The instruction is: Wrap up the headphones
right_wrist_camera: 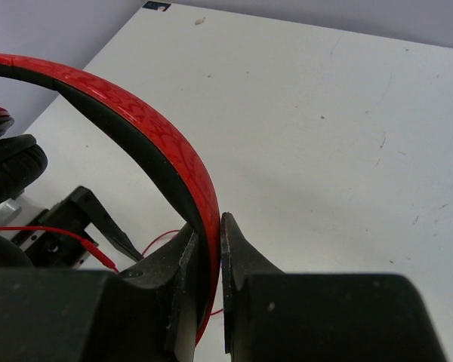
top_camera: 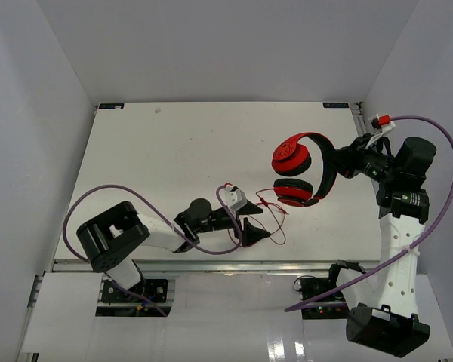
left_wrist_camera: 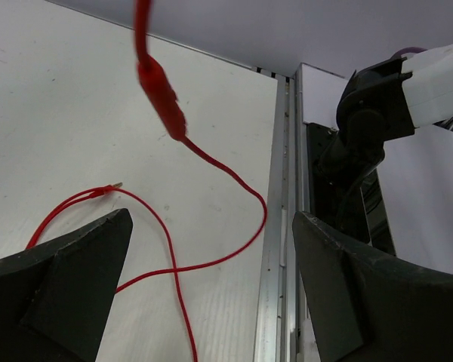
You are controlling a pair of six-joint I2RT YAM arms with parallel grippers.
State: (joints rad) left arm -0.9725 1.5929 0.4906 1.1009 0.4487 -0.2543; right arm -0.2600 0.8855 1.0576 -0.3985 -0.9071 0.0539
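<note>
The red headphones [top_camera: 302,170] hang above the right half of the table, earcups to the left. My right gripper [top_camera: 341,162] is shut on the headband, which in the right wrist view [right_wrist_camera: 136,128] runs between the two fingers of that gripper [right_wrist_camera: 211,249]. The thin red cable [top_camera: 273,211] trails from the lower earcup down to the table by my left gripper [top_camera: 254,219]. In the left wrist view, the left gripper [left_wrist_camera: 211,294] is open and empty, and the cable [left_wrist_camera: 219,170] loops on the table between its fingers, with a thicker inline piece [left_wrist_camera: 160,90] hanging above.
The table's metal front rail [left_wrist_camera: 283,226] runs just right of the cable loop. The right arm's base [left_wrist_camera: 366,128] stands beyond it. White walls enclose the table [top_camera: 174,151] on the left, back and right.
</note>
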